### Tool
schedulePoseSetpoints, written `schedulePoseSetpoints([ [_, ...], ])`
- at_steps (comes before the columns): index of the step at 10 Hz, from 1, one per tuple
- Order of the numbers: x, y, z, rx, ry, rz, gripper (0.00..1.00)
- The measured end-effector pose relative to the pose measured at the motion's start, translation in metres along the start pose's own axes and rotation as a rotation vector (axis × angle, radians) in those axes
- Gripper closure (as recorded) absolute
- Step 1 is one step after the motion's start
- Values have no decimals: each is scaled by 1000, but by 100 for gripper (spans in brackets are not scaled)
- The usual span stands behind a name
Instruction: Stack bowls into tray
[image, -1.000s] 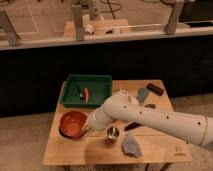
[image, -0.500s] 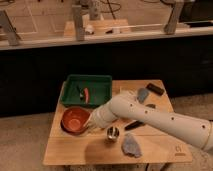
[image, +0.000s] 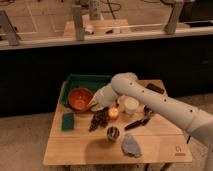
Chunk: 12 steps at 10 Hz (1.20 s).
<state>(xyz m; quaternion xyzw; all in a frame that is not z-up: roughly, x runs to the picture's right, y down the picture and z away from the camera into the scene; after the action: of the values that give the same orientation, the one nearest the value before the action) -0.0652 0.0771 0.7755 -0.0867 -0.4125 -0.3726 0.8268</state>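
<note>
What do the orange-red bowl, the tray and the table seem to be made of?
Orange-red bowl, beside the end effector: likely plastic, glossy highlights. Tray: probably plastic, uniform dark green, moulded rim. Table: wood, pale, matte.

Pale wooden desk (image: 150, 145) on a speckled grey floor (image: 25, 140), lit warm from above. Just behind the desk's far edge, a long dark panel (image: 40, 70) topped by a light rail (image: 60, 41). Beyond it, grey upright posts (image: 78, 22) and a second wooden surface (image: 100, 27) further back. Gripper (image: 95, 104) near the far left corner.
</note>
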Motion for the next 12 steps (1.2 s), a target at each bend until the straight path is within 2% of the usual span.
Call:
schedulePoseSetpoints([
  [2,36,-13,-3,-7,19,20,100],
  [4,69,-7,-19,1,38,78,100],
  [9,71,-7,-19,2,42,83,100],
  [10,75,-5,-20,2,74,99,100],
  [12,99,7,-28,2,183,148,100],
])
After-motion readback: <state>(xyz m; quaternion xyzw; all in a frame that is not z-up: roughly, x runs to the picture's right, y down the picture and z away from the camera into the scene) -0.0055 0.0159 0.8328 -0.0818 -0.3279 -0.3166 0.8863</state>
